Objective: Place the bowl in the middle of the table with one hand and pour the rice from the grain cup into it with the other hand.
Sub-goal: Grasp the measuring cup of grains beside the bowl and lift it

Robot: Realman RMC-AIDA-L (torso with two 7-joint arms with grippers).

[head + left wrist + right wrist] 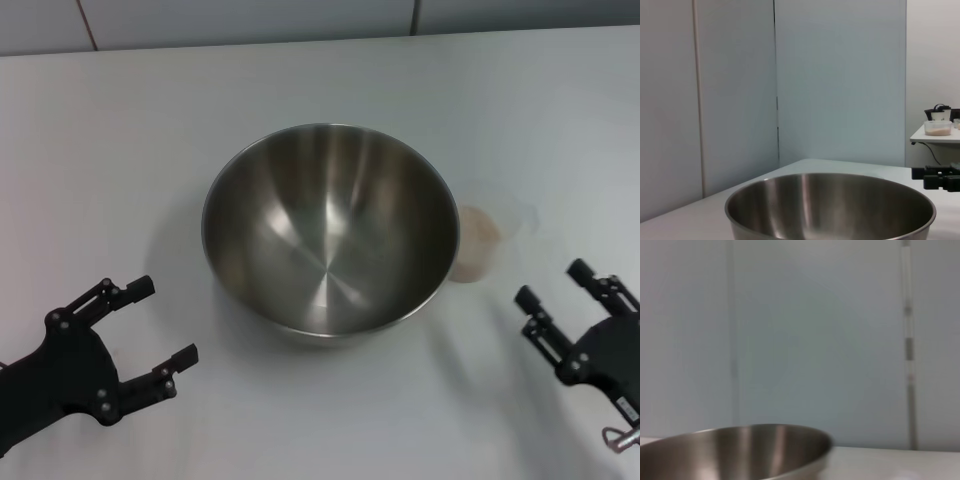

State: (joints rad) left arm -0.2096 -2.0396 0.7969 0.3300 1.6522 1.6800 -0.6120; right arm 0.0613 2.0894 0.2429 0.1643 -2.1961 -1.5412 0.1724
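Bowl [331, 232] sat upright mid-counter [120, 150], btwn both pincers, touching neither. Grain cup [484, 240] w/ rice [476, 233] stood just beside bowl, ahead of right pincer [558, 283], apart from it. Left pincer [165, 323] spread wide, holding nothing; right pincer also wide, holding nothing.

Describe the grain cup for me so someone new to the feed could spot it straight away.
Start at the big steel bowl in the middle of the table. On the side toward the robot's right hand, tight against the bowl's rim, stands the grain cup. It is much smaller than the bowl, of clear plastic instead of shiny metal, with pale rice showing inside.
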